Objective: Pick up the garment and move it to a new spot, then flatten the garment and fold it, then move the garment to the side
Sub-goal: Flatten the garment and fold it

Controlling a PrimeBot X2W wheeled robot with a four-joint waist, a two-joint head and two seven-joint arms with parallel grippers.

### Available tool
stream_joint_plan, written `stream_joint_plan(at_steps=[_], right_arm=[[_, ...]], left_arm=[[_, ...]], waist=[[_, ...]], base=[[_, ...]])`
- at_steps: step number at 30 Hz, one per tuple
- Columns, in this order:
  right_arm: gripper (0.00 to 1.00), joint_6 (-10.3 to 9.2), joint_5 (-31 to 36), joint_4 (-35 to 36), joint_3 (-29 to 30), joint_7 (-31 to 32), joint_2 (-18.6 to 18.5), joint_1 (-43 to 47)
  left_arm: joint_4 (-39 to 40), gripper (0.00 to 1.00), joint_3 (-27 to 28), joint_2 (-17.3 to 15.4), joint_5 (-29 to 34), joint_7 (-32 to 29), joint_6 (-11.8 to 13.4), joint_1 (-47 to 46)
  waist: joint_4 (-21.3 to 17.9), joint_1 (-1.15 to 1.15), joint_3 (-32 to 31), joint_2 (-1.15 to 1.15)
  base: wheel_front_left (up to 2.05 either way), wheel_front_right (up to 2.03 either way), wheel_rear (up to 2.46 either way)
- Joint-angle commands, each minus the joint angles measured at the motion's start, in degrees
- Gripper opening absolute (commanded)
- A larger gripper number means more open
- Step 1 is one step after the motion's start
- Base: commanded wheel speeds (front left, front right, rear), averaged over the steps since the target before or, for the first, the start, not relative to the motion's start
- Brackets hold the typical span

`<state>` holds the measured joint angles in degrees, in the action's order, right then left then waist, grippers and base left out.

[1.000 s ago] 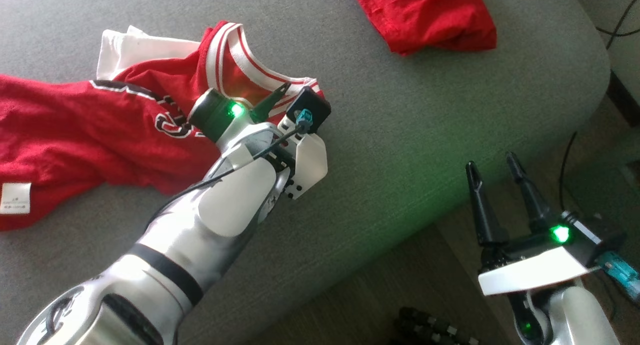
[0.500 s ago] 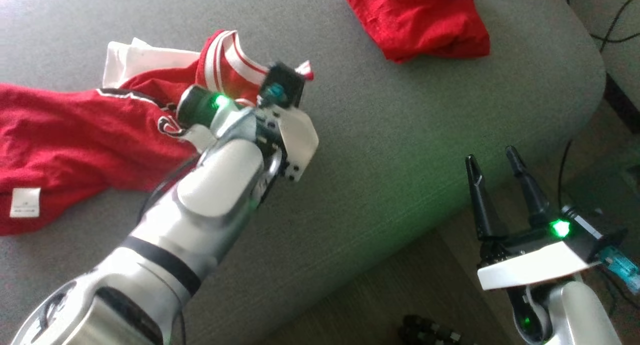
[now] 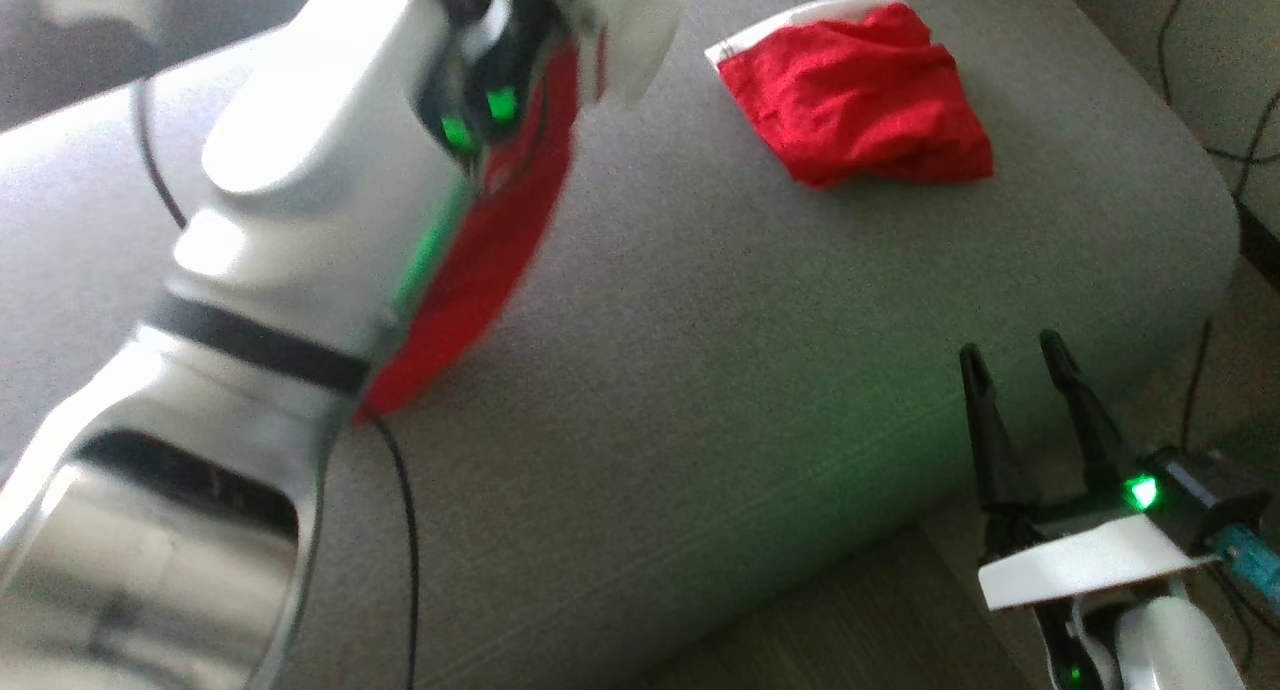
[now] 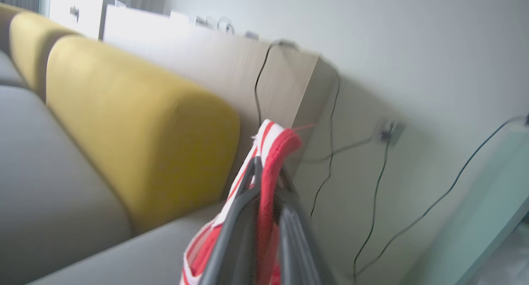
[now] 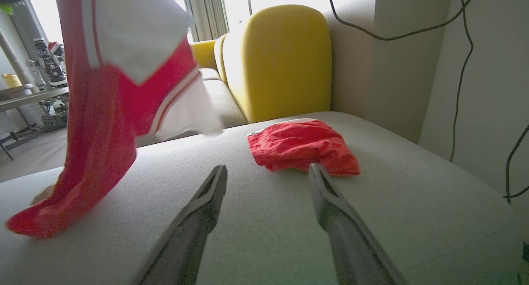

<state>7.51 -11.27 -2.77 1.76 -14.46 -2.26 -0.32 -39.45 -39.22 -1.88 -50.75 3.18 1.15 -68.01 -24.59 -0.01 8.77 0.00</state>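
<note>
A second ago the red jersey (image 5: 103, 124) lay crumpled on the grey sofa seat (image 3: 750, 370). Now the left arm (image 3: 300, 170) has gone up and the jersey hangs in the air. Nearest, the right end effector (image 3: 1010, 345) waits at the sofa's edge with its fingers spread and nothing in them. Next comes the jersey, with its low end touching or nearly touching the seat. The left end effector (image 4: 268, 171) is clenched on the white and red trim. Farther back lie a red bundle of cloth (image 3: 860, 100) and a yellow cushion (image 5: 281, 58). I think this is the first step, the pick up. Next the jersey needs carrying to a bare part of the seat and laying down. The left arm is blurry in the head view and hides most of the jersey. The jersey's top is cut off in the right wrist view.
</note>
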Motion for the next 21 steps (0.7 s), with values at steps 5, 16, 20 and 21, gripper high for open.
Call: stream_joint_plan(at_steps=[5,16,20,21], right_arm=[[1.00,-0.02,1.61,2.24,-0.29,-0.54,-0.62,0.32],[1.00,-0.02,3.85,3.31,-0.32,-0.54,-0.62,0.29],[1.00,-0.02,4.31,3.30,-0.56,-0.54,-0.62,-0.32],[1.00,-0.02,4.44,3.33,-0.54,-0.54,-0.62,-0.50]], left_arm=[[4.97,0.00,8.17,-0.99,-8.72,3.95,3.12,-8.21],[-1.97,0.00,20.91,-2.26,-18.62,11.05,10.13,9.92],[-4.63,0.00,25.38,-3.46,-18.58,11.71,10.33,16.98],[-4.68,0.00,27.78,-4.11,-17.61,11.75,10.33,19.00]], waist=[[4.53,0.01,-3.49,0.00],[13.57,0.01,-1.52,0.00],[15.10,0.01,-0.28,0.00],[15.51,0.01,0.17,0.00]], base=[[0.00,0.00,0.00],[0.00,0.00,0.00],[0.00,0.00,0.00],[0.00,0.00,0.00]])
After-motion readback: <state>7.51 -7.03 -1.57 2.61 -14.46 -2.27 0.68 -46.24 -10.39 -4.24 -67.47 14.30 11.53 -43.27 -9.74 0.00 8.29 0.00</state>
